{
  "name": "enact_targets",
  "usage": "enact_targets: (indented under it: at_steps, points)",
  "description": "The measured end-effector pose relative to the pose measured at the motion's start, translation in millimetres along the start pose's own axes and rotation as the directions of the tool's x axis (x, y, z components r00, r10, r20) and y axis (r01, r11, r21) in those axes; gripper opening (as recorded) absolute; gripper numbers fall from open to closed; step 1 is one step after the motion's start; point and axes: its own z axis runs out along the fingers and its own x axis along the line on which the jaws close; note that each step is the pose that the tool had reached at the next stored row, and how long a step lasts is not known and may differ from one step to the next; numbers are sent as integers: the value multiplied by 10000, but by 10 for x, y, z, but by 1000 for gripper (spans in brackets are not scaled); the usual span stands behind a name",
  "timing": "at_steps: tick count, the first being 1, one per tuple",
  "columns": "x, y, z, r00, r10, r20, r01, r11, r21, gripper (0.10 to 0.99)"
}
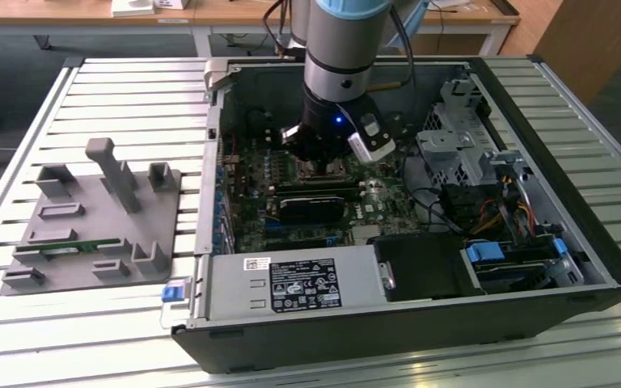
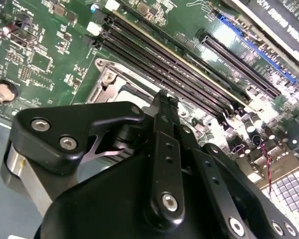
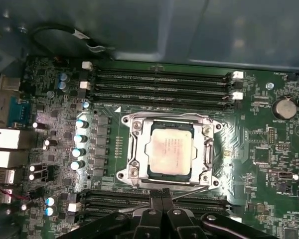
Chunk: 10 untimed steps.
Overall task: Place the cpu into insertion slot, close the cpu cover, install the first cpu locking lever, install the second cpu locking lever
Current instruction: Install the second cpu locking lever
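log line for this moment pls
gripper: shut, at socket edge | cpu: seated in insertion slot | cpu cover: closed over cpu | place: inside pc case

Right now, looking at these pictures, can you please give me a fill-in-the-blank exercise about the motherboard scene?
1. The small square silvery-grey cpu lies inside the silvery-rimmed insertion ____.
2. The thin silvery metal cpu cover frames the chip, so it is ____.
3. The black gripper hangs inside the open computer ____.

Missing words: slot; closed; case

cpu (image 3: 170, 150) in insertion slot (image 3: 132, 172) (cover down)
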Motion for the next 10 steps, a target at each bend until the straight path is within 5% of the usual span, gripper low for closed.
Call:
enact_targets:
  at_steps: [6,10]
  points:
    - [11,-35,65,10000,5,-37,-5,10000,-29,106]
    - [50,-104,60,10000,1,-29,-2,9998,-199,106]
